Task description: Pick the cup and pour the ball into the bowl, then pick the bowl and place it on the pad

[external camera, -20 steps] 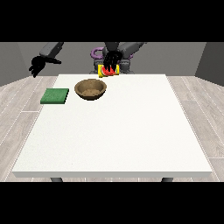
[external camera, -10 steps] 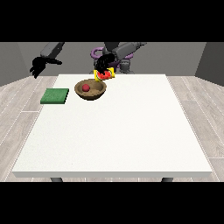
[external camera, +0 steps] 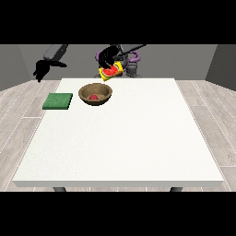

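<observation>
A brown wooden bowl (external camera: 95, 94) rests on the white table (external camera: 120, 138) near its far left. Inside it lies a small red ball (external camera: 93, 97). Above and behind the bowl, the hand at the view's right (external camera: 108, 57) is curled round a yellow cup (external camera: 111, 71), which is tipped so the red watermelon slice printed on its outside faces the camera. A flat green pad (external camera: 58, 101) lies left of the bowl, apart from it. The hand at the view's left (external camera: 40, 70) hangs in the air beyond the table's far left corner, holding nothing.
The robot's dark torso (external camera: 131, 62) stands behind the table's far edge. Grey wood flooring surrounds the table on both sides.
The hand with the cup tipped it over the bowl, then rose a little. The red ball dropped from the cup into the bowl. The other hand stayed put.
</observation>
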Robot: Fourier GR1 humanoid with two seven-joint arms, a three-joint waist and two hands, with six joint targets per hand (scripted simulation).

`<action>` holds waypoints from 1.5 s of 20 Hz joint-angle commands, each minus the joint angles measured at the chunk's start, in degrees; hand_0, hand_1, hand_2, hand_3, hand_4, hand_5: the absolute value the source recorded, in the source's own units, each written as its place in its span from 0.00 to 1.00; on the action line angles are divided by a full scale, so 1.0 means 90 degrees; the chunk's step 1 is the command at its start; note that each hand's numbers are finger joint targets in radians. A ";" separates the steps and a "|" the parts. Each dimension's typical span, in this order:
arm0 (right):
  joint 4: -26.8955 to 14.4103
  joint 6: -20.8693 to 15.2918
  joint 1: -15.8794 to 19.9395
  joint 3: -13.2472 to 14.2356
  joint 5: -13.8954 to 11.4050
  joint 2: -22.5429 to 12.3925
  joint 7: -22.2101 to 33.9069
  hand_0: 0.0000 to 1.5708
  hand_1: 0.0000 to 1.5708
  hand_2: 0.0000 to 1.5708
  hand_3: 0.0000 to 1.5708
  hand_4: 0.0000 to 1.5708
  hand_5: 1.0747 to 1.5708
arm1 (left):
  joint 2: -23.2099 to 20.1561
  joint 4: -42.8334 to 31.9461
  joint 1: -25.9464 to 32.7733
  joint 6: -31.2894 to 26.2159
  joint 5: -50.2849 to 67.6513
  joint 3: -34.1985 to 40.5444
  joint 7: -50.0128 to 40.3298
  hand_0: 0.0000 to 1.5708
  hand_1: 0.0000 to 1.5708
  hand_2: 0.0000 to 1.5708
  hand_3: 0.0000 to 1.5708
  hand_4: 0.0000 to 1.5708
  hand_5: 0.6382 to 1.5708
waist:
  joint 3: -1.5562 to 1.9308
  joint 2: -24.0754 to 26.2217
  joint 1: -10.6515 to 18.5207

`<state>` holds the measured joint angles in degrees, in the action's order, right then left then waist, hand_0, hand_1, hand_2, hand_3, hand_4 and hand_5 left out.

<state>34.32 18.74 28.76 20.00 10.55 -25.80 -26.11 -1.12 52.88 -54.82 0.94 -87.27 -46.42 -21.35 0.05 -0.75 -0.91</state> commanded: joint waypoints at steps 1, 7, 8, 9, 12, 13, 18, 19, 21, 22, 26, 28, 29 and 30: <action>-0.0052 0.0334 -0.0229 -0.0017 0.0002 -0.0174 -0.0183 0.00 0.00 0.00 0.13 0.00 0.89 | 0.0118 0.0142 -0.0211 -0.0536 -0.0289 0.0219 0.0125 0.98 0.98 1.00 1.00 0.77 0.88 | -0.0001 0.0029 -0.0032; -0.0036 0.0139 -0.0105 -0.0055 0.0098 -0.0037 0.0449 0.00 0.00 0.00 0.00 0.27 0.97 | -0.0183 0.0329 0.0421 0.0144 -0.0285 0.0658 0.0602 0.97 0.97 1.00 1.00 0.76 0.88 | -0.0008 0.0063 0.0087; -0.0159 0.0054 -0.0239 0.0170 0.0196 -0.0051 -0.0016 0.00 0.00 0.00 0.00 0.27 0.97 | -0.0221 0.0722 0.0444 0.0394 0.0219 0.1048 0.0565 0.86 0.86 1.00 1.00 0.76 0.88 | -0.0009 -0.0141 0.0427; -0.0147 -0.0049 -0.0265 0.0161 0.0206 0.0051 0.0088 0.00 0.00 0.00 0.00 0.27 0.97 | 0.0093 0.0882 0.0911 0.0668 0.0521 0.1205 0.0239 0.00 0.00 1.00 1.00 0.84 0.78 | -0.0021 -0.0038 0.0537; -0.0260 0.0233 -0.0501 0.0263 0.0300 -0.0182 0.0124 0.00 0.00 0.00 0.00 0.27 0.97 | -0.0332 0.1390 0.1011 0.1255 0.1254 0.2184 0.0365 0.23 0.23 1.00 1.00 0.63 0.98 | -0.0024 -0.0004 0.0905; -0.0252 0.0086 -0.0482 0.0279 0.0318 -0.0083 0.0170 0.00 0.00 0.00 0.00 0.29 0.97 | -0.0617 0.1511 0.1076 0.1471 0.1570 0.2502 0.0639 0.26 0.26 1.00 1.00 0.64 0.99 | -0.0032 -0.0023 0.1099; 0.0076 -0.0086 -0.0153 0.0221 0.0341 0.0052 0.0228 0.00 0.00 0.00 0.00 0.26 0.97 | -0.0568 0.1505 0.1559 0.1810 0.3255 0.3613 0.1435 0.55 0.55 1.00 0.99 0.59 0.98 | -0.0033 -0.0658 0.0962; 0.0022 -0.0117 -0.0138 0.0334 0.0471 0.0127 0.0246 0.00 0.00 0.00 0.00 0.19 0.98 | -0.0546 0.1647 0.1698 0.1781 0.3739 0.3781 0.1765 0.81 0.81 1.00 1.00 0.62 0.98 | -0.0037 -0.0763 0.1125; 0.0095 -0.0242 -0.0099 0.0277 0.0394 0.0143 0.0229 0.00 0.00 0.00 0.00 0.14 0.99 | -0.0147 0.1803 0.1801 0.1965 0.4461 0.4186 0.1892 0.79 0.79 1.00 0.79 0.58 0.97 | -0.0045 -0.0986 0.1133; 0.0087 -0.0171 -0.0135 0.0265 0.0431 0.0289 0.0126 0.00 0.00 0.00 0.00 0.16 0.99 | -0.0211 0.1843 0.1543 0.1743 0.4861 0.4471 0.2057 0.75 0.75 0.89 0.72 0.49 0.96 | -0.0033 -0.1190 0.1026; 0.0381 -0.0169 0.0072 0.0161 0.0499 0.0532 0.0248 0.00 0.00 0.00 0.00 0.24 1.00 | -0.0073 0.1765 0.1871 0.1675 0.6187 0.5096 0.3099 0.50 0.50 0.45 0.06 0.55 0.96 | -0.0042 -0.1538 0.0926; 0.0535 -0.0191 0.0253 -0.0005 0.0437 0.0656 0.0410 0.00 0.00 0.00 0.00 0.25 1.00 | 0.0110 0.1562 0.1984 0.1932 0.6508 0.5201 0.3329 0.18 0.18 0.00 0.00 0.53 0.99 | -0.0030 -0.1749 0.0659; 0.0616 -0.0404 0.0070 -0.0059 0.0393 0.0968 0.0206 0.00 0.00 0.00 0.00 0.26 1.00 | 0.0113 0.1526 0.1989 0.1710 0.6824 0.5414 0.3514 0.00 0.00 0.00 0.00 0.51 0.98 | -0.0028 -0.1654 0.0615; 0.0624 -0.0404 0.0372 -0.0101 0.0401 0.0802 0.0670 0.00 0.00 0.00 0.00 0.27 0.99 | 0.0115 0.1540 0.2153 0.1734 0.7292 0.5241 0.3695 0.00 0.00 0.00 0.00 0.25 0.98 | -0.0031 -0.1645 0.0578</action>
<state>38.17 16.47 29.88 20.53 14.42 -20.31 -22.87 -1.26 67.51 -37.62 16.47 -31.75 -1.79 6.10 -0.25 -13.98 5.98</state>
